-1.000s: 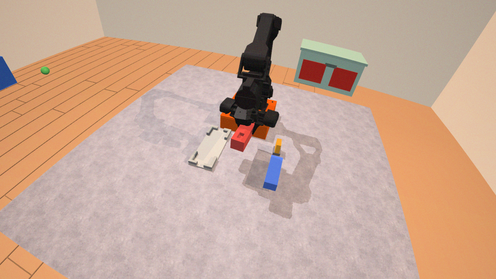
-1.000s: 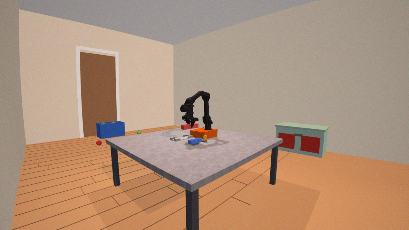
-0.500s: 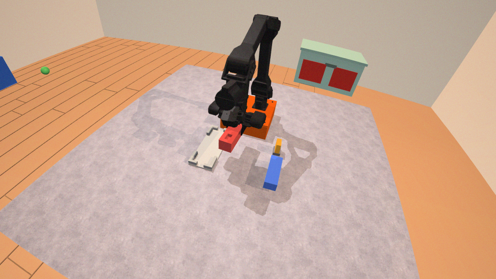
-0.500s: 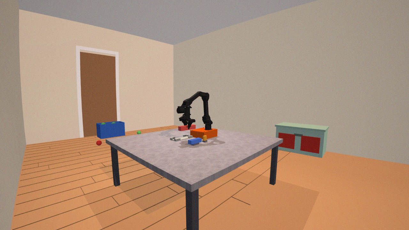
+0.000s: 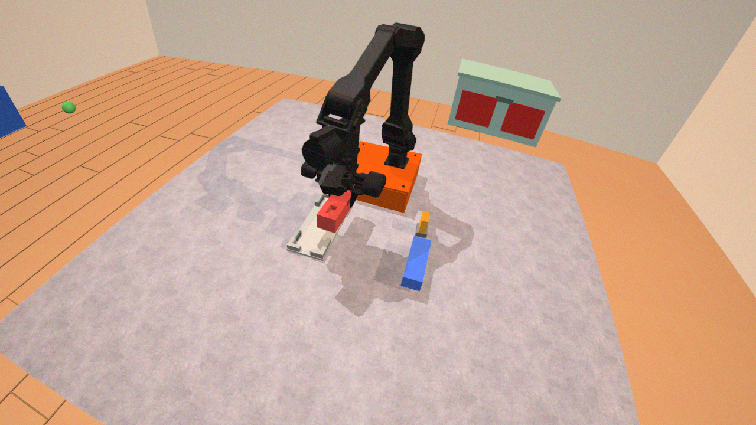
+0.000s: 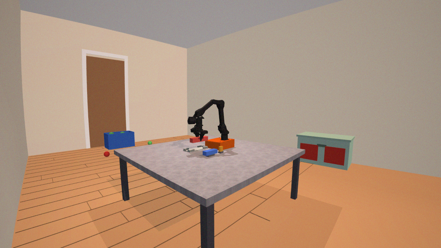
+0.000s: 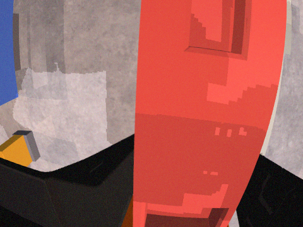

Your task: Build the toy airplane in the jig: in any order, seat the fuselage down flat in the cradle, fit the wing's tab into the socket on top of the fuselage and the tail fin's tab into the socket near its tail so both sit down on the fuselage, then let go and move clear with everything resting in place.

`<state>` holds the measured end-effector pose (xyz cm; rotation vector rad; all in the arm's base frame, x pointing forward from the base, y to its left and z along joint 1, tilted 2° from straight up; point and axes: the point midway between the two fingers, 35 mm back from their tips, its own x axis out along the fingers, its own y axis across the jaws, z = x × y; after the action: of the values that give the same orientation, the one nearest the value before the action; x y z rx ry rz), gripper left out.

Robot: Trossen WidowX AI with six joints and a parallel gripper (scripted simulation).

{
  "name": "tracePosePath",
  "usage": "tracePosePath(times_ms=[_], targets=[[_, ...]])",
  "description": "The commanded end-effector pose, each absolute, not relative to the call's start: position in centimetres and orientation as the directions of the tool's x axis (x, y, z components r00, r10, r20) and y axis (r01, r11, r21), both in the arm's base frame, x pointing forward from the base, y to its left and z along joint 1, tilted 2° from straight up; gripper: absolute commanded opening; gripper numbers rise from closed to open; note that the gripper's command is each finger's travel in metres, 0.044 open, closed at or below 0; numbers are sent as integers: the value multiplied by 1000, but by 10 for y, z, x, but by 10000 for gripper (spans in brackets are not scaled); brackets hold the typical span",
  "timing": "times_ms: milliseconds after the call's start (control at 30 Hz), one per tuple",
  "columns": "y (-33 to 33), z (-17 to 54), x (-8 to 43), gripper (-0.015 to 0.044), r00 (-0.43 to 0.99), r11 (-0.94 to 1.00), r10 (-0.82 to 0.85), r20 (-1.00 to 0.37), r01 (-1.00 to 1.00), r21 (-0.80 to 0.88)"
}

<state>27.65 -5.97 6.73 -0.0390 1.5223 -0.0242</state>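
Observation:
My gripper (image 5: 343, 197) (image 6: 200, 137) (image 7: 188, 145) is shut on the red fuselage (image 5: 327, 222) (image 6: 193, 140) (image 7: 189, 82), a long block with sockets in its top. It holds the fuselage in the air above the pale jig (image 5: 310, 240) (image 6: 197, 149), covering part of the cradle in the top view. The fuselage looks roughly level. The blue wing (image 5: 416, 258) (image 6: 209, 152) (image 7: 5, 57) lies on the table to the right of the jig in the top view. The orange tail fin (image 5: 423, 222) (image 6: 220, 148) (image 7: 17, 149) stands just behind it, its grey tab low down.
The orange robot base (image 5: 385, 198) (image 6: 217, 144) sits close behind the jig and the held fuselage. The grey table (image 5: 237, 327) (image 6: 209, 175) bears everything. A green cabinet (image 5: 498, 113) (image 6: 321, 154) and a blue bin (image 6: 119, 141) stand beyond the table.

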Motion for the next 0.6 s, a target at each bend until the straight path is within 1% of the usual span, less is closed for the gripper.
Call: tracePosePath(times_ms=[0,500,567], targets=[[-71,61,274,0,47,999,-35,-998,-19,-36],[-110,43,264,0,47,998,-41,-998,-50,-44],[-110,43,264,52,47,998,-41,-998,-50,-44]])
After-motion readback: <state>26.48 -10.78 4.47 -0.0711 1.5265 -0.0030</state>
